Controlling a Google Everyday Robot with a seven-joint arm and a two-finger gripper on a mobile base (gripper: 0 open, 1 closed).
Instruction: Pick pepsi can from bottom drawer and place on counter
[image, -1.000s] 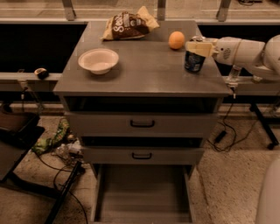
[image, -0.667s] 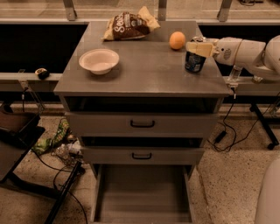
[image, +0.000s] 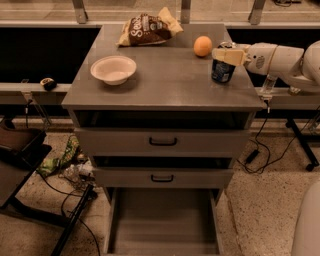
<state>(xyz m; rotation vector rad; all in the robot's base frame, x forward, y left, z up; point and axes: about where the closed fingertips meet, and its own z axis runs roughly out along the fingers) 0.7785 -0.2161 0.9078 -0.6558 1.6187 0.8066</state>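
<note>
The dark blue pepsi can (image: 222, 70) stands upright on the counter (image: 165, 80) near its right edge. My gripper (image: 226, 55) reaches in from the right with its pale fingers around the can's top. The white arm runs off to the right. The bottom drawer (image: 162, 225) is pulled out below, and its grey floor shows nothing in it.
A white bowl (image: 113, 69) sits on the left of the counter, a chip bag (image: 147, 29) at the back, an orange (image: 202, 46) just left of the can. Two upper drawers with black handles (image: 162, 142) are shut. Cables and litter lie on the floor at left.
</note>
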